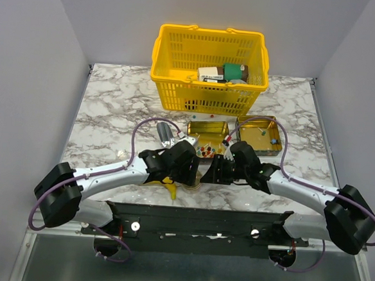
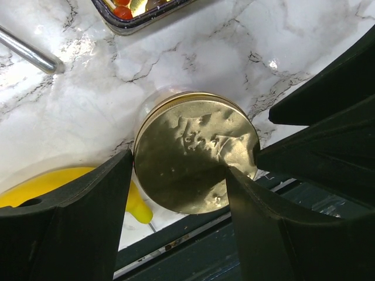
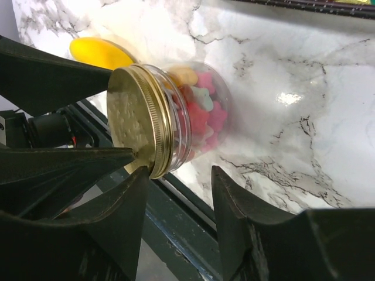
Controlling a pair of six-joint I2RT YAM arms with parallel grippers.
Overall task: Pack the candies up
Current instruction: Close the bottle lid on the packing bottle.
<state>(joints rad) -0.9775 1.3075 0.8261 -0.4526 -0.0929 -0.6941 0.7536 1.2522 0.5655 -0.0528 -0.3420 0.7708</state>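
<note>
Here: candies (image 3: 202,111), pink, yellow and pale star shapes, inside a clear jar (image 3: 181,88) on the tabletop (image 3: 304,117), just ahead of the right tool (image 3: 180,175), whose fingers stand parted and empty. Left tool (image 2: 179,167) is closing on the gold lid (image 2: 193,146); its embossing is unreadable. Only the right wrist view shows the contents.

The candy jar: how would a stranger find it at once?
Start at the yellow basket and come to the table's near edge. There, beside the banana, is the jar. Only it has clear glass, a gold lid and pink sweets inside.
</note>
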